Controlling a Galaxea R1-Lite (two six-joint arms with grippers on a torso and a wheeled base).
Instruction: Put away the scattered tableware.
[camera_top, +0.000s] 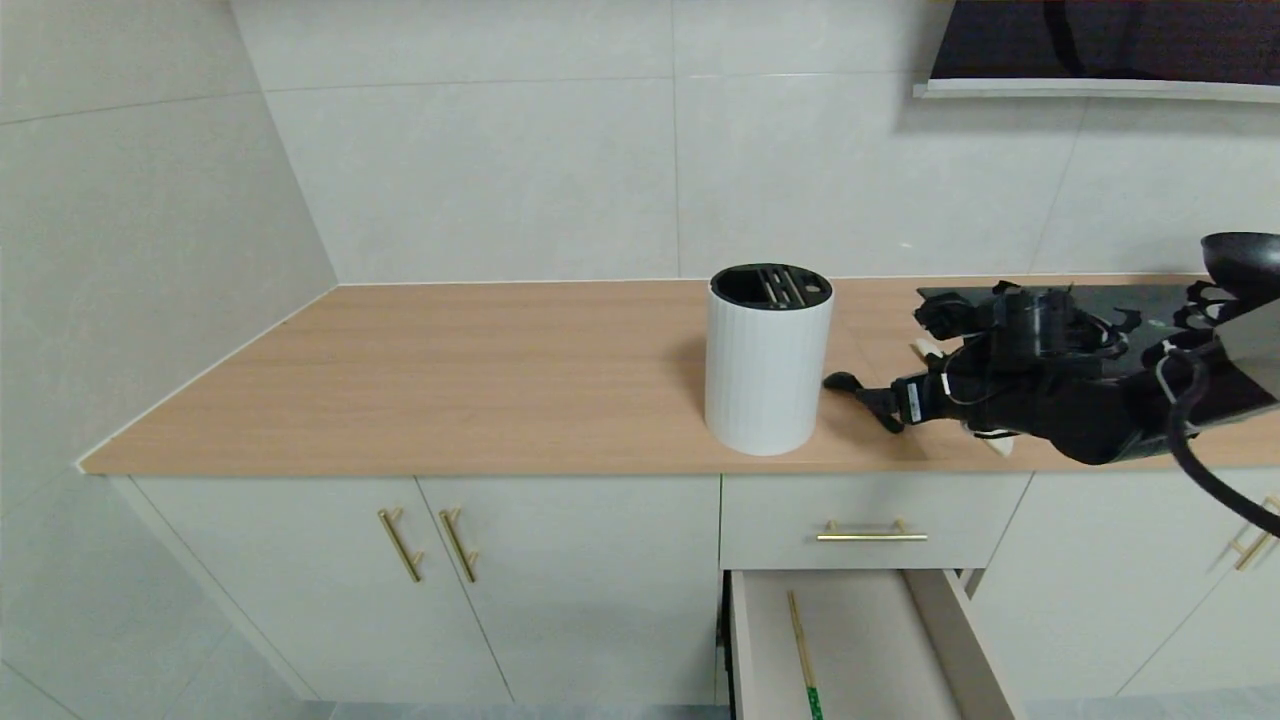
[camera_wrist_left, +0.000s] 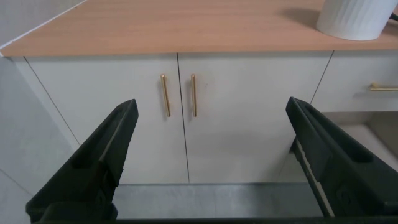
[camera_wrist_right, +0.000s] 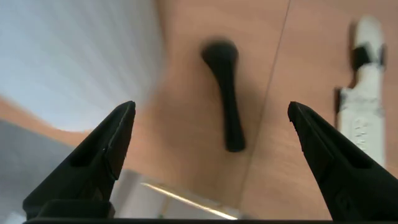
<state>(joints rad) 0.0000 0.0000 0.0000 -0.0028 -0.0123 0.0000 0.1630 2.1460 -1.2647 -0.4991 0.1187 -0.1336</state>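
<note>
Open drawer (camera_top: 870, 640) held chopsticks (camera_top: 801, 645). Left tool (camera_wrist_left: 211, 109), spread and empty, faced cabinet doors (camera_wrist_left: 249, 118). On the surface (camera_top: 450, 380) beside the white holder (camera_top: 768, 370), right tool (camera_wrist_right: 210, 109) stood spread over a blurred black utensil (camera_wrist_right: 222, 93), mostly hidden in head view.

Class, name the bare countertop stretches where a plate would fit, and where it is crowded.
Free: the long stretch of countertop between the left wall and the white holder. Crowded: right of the holder, where black spoon, white utensil and right gripper cluster.
</note>
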